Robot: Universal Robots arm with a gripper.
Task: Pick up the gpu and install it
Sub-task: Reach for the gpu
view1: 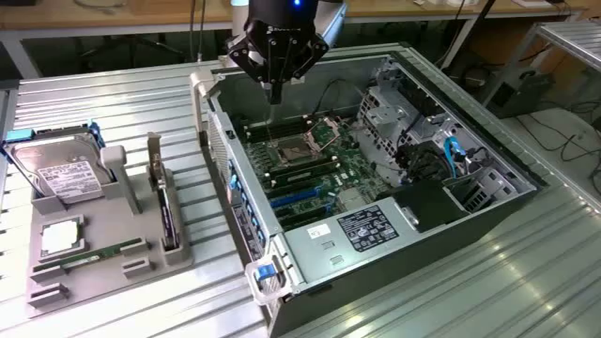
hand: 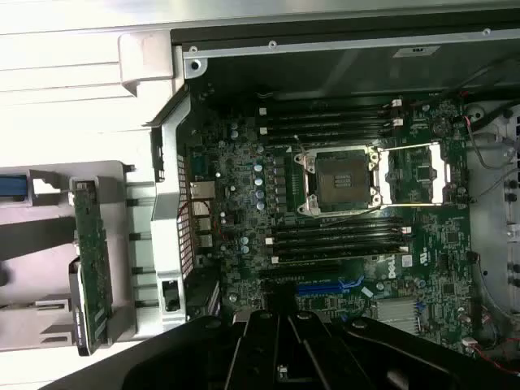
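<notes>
End effector point(view1: 274, 95) hangs over the open computer case point(view1: 423, 232), fingers pointing down and drawn together as far as I can see, with nothing between them. Right beneath it lies the motherboard point(view1: 310, 169), its bare processor socket point(view1: 289, 153) close under the tips. That is my first worry: a drop from here would put metal onto the socket or the slots beside it.

Next out is the case wall point(view1: 221, 141), standing between the end effector and everything on the worktop point(view1: 112, 98). A sideways move made too low would, I judge, clip that wall or its rim.

Beyond the wall, well apart from the end effector, the gpu point(view1: 167, 211) stands on its long edge in a slot of the grey holder point(view1: 117, 229), untouched. It is a thin flat card. From the room it shows as a dark, purplish sliver. In the wrist view its face point(hand: 91, 268) looks greenish and is dotted with small parts. A paler upright piece at one end may be its bracket, though I can't tell it from the holder.

Being so thin and upright, it offers little to grip. Closed fingers would land on its top edge, and an off-centre pinch could twist it in the slot or press on its components.

Farther on in the holder lie the memory stick point(view1: 89, 255) and the hard drive point(view1: 61, 172), close enough to be taken by mistake.
</notes>
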